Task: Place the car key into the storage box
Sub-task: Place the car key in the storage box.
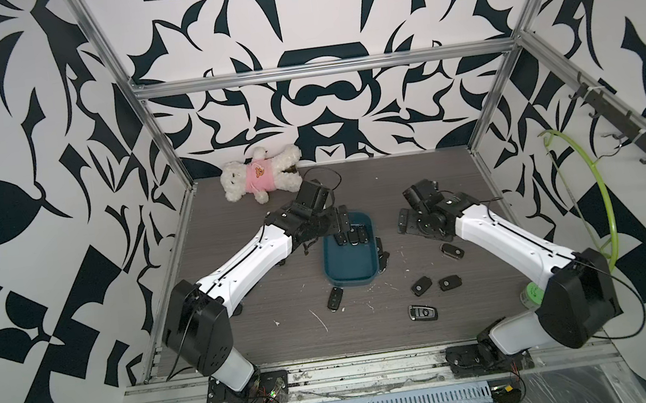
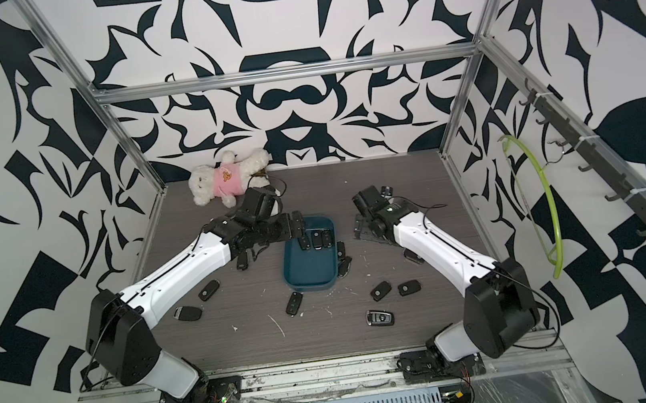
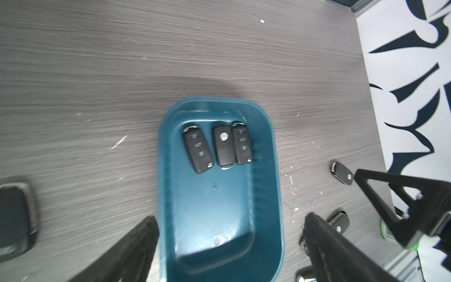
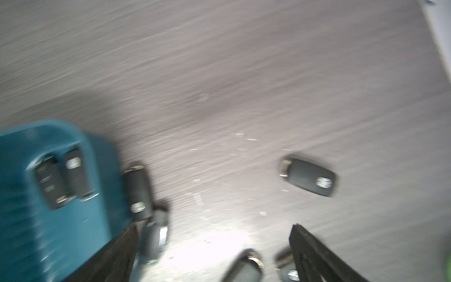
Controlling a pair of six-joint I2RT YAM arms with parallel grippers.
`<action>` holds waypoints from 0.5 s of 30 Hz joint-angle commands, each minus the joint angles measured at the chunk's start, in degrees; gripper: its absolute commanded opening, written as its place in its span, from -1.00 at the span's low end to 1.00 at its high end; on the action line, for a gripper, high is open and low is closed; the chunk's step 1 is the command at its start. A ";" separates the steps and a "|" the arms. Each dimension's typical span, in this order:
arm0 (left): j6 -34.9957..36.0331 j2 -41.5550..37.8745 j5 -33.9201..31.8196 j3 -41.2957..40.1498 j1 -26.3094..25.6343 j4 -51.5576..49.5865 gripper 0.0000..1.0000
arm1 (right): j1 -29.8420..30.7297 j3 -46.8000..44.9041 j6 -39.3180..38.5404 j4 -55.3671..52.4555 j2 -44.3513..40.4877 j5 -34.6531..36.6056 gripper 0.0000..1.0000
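Grey wood-grain surface (image 1: 288,340), white-flecked. Bearing: teal storage box (image 1: 349,285) beneath left gripper (image 3: 230,218); plush bear (image 1: 259,174) beyond that gripper; black car keys (image 1: 422,286) scattered around the box.

You've got a white plush bear (image 1: 261,174) in a pink shirt lying at the grey woodgrain table's (image 1: 288,340) 11 o'clock, a green hanger (image 1: 612,217) under the hook rail (image 1: 638,138) at 3 o'clock, and a small green-and-white cylinder (image 1: 531,294) at 4 o'clock.
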 commanded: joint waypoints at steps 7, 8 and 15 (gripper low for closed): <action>0.82 4.23 2.46 4.11 -2.18 0.48 0.98 | -12.64 -6.82 -5.88 2.46 -1.19 -1.94 0.98; 0.82 4.28 2.38 4.23 -2.35 0.44 0.99 | -13.72 -7.04 -6.34 3.40 -0.56 -2.57 0.98; 0.12 3.15 1.60 2.79 -2.64 0.06 0.99 | -19.34 -5.29 -9.23 9.12 7.91 -9.07 0.98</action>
